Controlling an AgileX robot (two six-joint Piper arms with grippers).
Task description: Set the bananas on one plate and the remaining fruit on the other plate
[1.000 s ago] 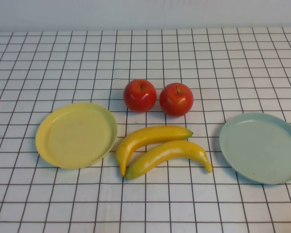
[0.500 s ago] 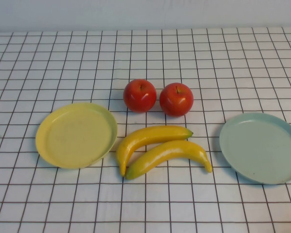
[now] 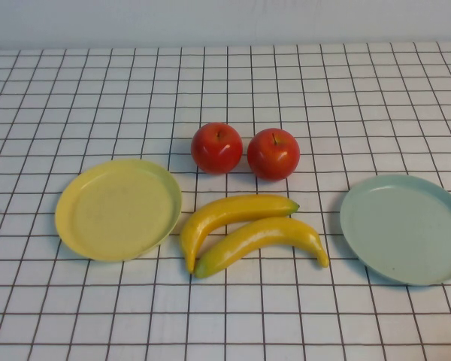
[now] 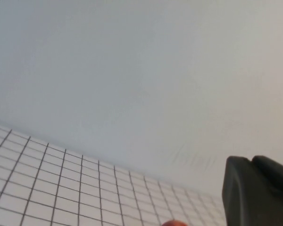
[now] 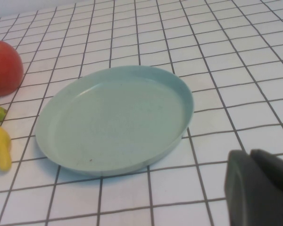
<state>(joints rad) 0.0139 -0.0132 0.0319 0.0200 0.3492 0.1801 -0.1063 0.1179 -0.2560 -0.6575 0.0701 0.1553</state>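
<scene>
Two bananas (image 3: 252,233) lie side by side mid-surface, two apples (image 3: 244,150) just behind them toward the far edge. The yellow plate (image 3: 83,184) sits toward the left edge, the blue-green plate (image 3: 361,207) by the right edge. The left pincer (image 4: 257,193) is raised and clenched; the right pincer (image 5: 259,188), clenched, hangs just beside the blue-green plate

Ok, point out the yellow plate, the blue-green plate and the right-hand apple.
yellow plate (image 3: 98,218): high view, bare centre.
blue-green plate (image 3: 406,229): high view, bare centre.
right-hand apple (image 3: 273,154): high view, front of its red skin.
</scene>
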